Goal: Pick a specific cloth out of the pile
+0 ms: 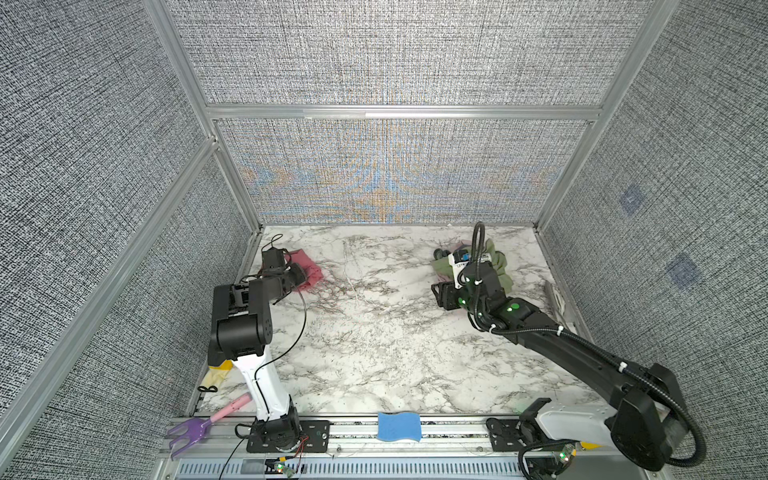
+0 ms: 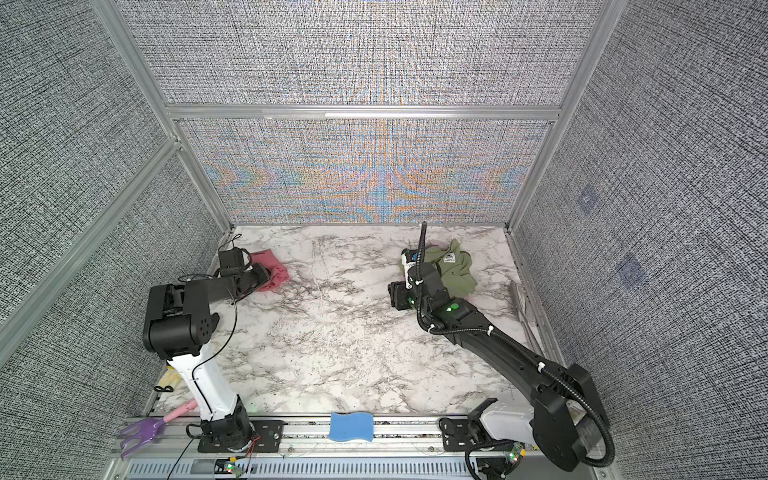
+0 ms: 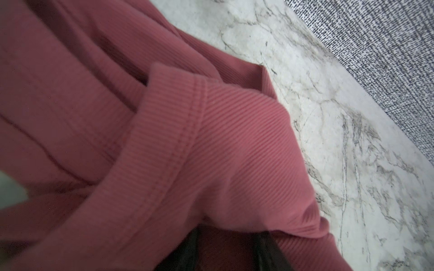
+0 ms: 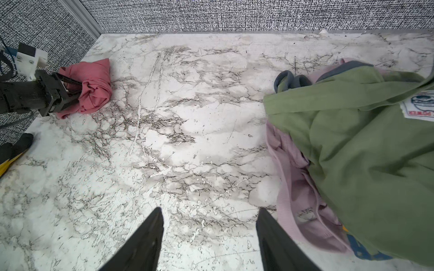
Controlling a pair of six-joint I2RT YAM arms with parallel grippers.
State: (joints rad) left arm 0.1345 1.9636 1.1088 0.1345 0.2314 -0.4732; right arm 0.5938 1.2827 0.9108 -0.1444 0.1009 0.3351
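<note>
At the far left corner of the bench, my left end effector was closed on a bunched fold of the cloth. The rose-red piece rested on the bench, well apart from the pile. I judged the picking-out all but done. What remained was the release, which called for spreading those jaws and drawing clear without snagging a fold. Near the far right corner, my right end effector hung open and empty over bare bench, just beside the pile's pale pink cloth and olive-green garment.
</note>
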